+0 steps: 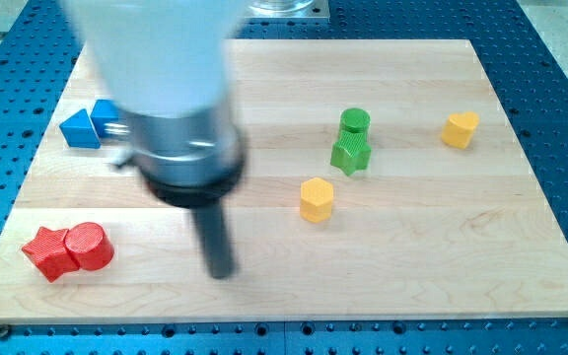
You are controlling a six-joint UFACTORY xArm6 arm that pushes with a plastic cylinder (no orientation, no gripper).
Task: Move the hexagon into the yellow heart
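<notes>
A yellow hexagon block (316,199) stands near the middle of the wooden board. A yellow heart block (460,129) stands toward the view's upper right, well apart from the hexagon. My rod hangs at the view's left of centre; my tip (222,272) rests on the board to the left of and below the hexagon, about a hundred pixels away, touching no block.
A green cylinder (355,122) touches a green star block (351,153) just above the hexagon. A blue triangle (79,128) and another blue block (106,115) sit at upper left, partly hidden by the arm. A red star (49,252) and red cylinder (89,246) sit at lower left.
</notes>
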